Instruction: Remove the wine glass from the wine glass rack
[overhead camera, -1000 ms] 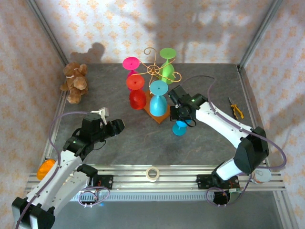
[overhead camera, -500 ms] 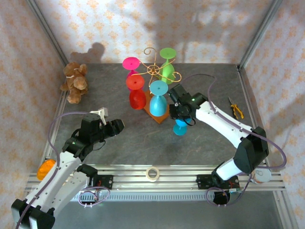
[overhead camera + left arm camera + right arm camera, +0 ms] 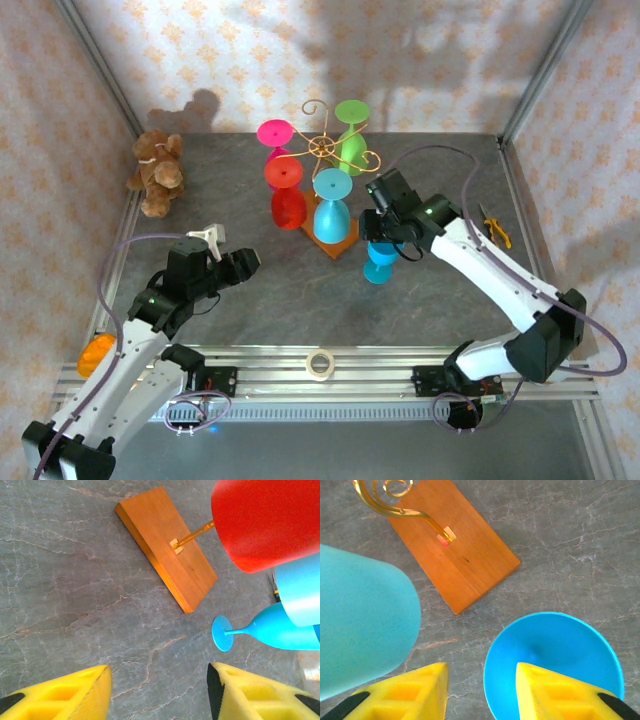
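Blue wine glass (image 3: 379,262) stood upright on the table (image 3: 230,212), just right of the wine glass rack (image 3: 338,244) — off it, seemingly done. Right gripper (image 3: 480,680) hovered above it, fingers apart, gripping nothing — only retreat to do. The left gripper (image 3: 157,682) was half open, empty.

This is a robot test cell in a laboratory, dressed to look a little like a home. The grey stone-pattern table (image 3: 290,290) is closed in by bare aluminium posts (image 3: 540,70) that carry flat wall panels (image 3: 200,50) printed with an orange wallpaper motif. The left arm (image 3: 120,365) and the right arm (image 3: 490,267) are bolted to an aluminium rail (image 3: 400,357) at the near edge, with purple cables (image 3: 432,148) looping freely. Household props, a teddy bear (image 3: 157,172) and the wine glass rack (image 3: 322,147), share the table with pliers (image 3: 495,228); a tape roll (image 3: 320,365) lies on the rail.
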Robot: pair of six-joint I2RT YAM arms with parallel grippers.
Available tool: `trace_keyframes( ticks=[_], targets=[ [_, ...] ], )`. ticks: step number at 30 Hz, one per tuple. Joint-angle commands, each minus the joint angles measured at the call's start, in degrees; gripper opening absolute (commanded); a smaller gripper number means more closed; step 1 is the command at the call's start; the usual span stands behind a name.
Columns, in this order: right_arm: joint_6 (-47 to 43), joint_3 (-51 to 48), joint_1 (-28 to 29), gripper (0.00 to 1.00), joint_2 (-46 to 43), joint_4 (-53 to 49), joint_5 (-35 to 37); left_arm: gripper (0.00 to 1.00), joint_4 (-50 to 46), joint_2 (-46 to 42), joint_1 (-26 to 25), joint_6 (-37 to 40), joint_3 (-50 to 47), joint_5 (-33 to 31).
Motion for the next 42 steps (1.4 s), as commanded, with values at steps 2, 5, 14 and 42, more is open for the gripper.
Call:
trace_keyframes(
  ticks=[2,5,14,42],
  targets=[
    [1.6,0.9,-0.4,0.42,-4.8,-2.3,1.0,0.53,-1.3,-0.8,-0.2,0.9,2.8,-1.8],
    [2.8,1.1,-0.4,0.42,-7.1,-2.9,-0.1,0.53,-1.6,-0.7,-0.2,1.4,4.3,-1.9],
    [9.8,1.2,-0.5,0.59,-15.9,-0.4,-6.7,0.53,-5.6,0.9,-0.2,3.9,11.8,-1.2],
    [26.7,0.0,-6.3,0.56,-7.8,32.8,-23.6,0.55,-0.1,2.6,-0.2,1.6,14.0,1.0]
  ],
)
